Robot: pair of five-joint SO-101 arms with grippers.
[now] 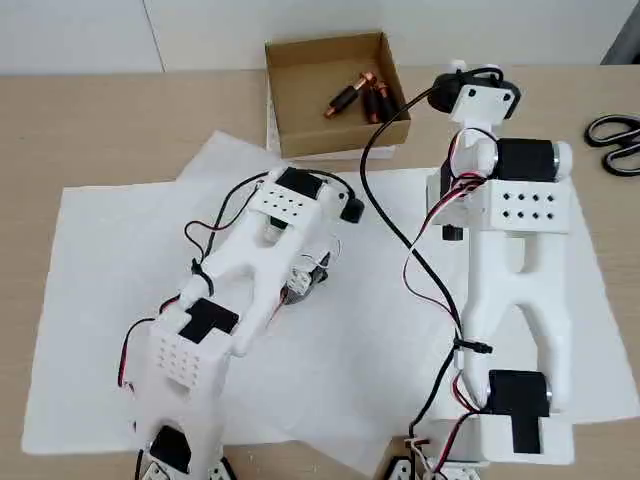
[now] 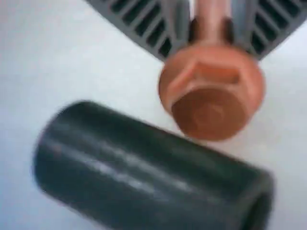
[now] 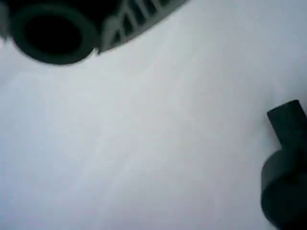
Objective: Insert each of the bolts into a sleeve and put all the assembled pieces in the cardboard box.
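Our left pincer (image 2: 211, 21) clamps a copper hex-head bolt (image 2: 211, 93) beside a black cylindrical sleeve (image 2: 144, 172); our right pincer (image 3: 60, 21) seemingly grips a second black sleeve (image 3: 90, 42).

We see 2 white plastic arms, the left arm (image 1: 250, 255) and the right arm (image 1: 510, 270), with black servo motors, plates dotted with holes, and thin red, black and white wires. A thick black cable (image 1: 364, 155) loops between them. The left end effector (image 2: 211, 24) has grey ribbed fingers (image 2: 136, 19).
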